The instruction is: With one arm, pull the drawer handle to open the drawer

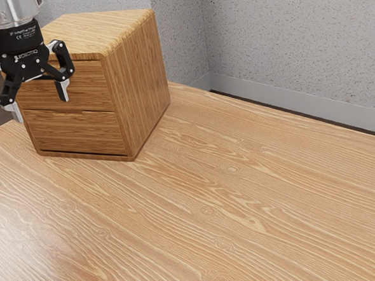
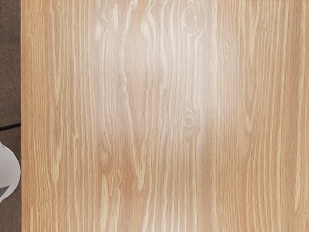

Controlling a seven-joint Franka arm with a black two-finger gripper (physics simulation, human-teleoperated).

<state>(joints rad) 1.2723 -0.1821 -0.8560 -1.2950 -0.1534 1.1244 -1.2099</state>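
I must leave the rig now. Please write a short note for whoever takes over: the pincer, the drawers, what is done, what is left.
Pincer: open, empty, hanging in front of the upper drawer, at the exterior view's left.
Cabinet stands on the table. The upper drawer and the lower drawer both look shut, fronts flush.
Done: nothing gripped, nothing pulled.
Left: the whole pull. I cannot make out a handle.

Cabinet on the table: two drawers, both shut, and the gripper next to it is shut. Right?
Not quite. The gripper is open: the exterior view shows its fingers spread wide apart, gripping nothing. The rest holds: the cabinet stands on the table, and its top drawer and bottom drawer are both shut.
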